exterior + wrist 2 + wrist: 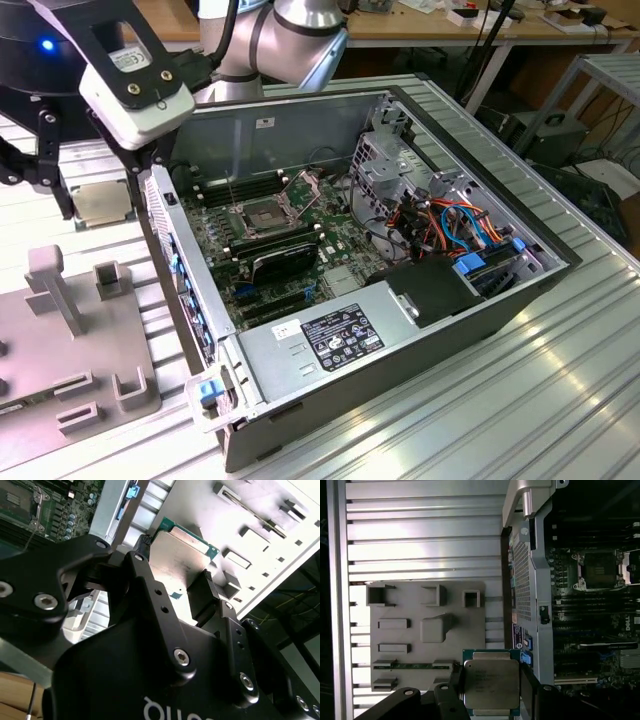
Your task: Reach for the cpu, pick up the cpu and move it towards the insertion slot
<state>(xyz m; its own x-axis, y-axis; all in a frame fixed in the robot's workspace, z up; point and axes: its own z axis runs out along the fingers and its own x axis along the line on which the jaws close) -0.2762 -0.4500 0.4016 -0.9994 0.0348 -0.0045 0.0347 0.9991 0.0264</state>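
Note:
My gripper (100,190) hangs over the ribbed table at the exterior view's left, just outside the open computer case. It is shut on the cpu (103,205), a thin square chip with a pale metallic face. Both wrist views show the cpu (177,555) (491,682) clamped at two opposite edges between the black fingers (205,592) (526,680). The insertion slot (262,213) lies on the green motherboard inside the case, a square socket with a dark centre and a silver frame, its flap raised. That socket (599,570) sits past the case wall from the cpu.
A grey fixture plate (80,360) (427,630) with several raised holders lies on the table below the gripper. The case's perforated side wall (165,225) stands between gripper and motherboard. A black card (285,262), drive cage, cables and power supply (320,345) crowd the case.

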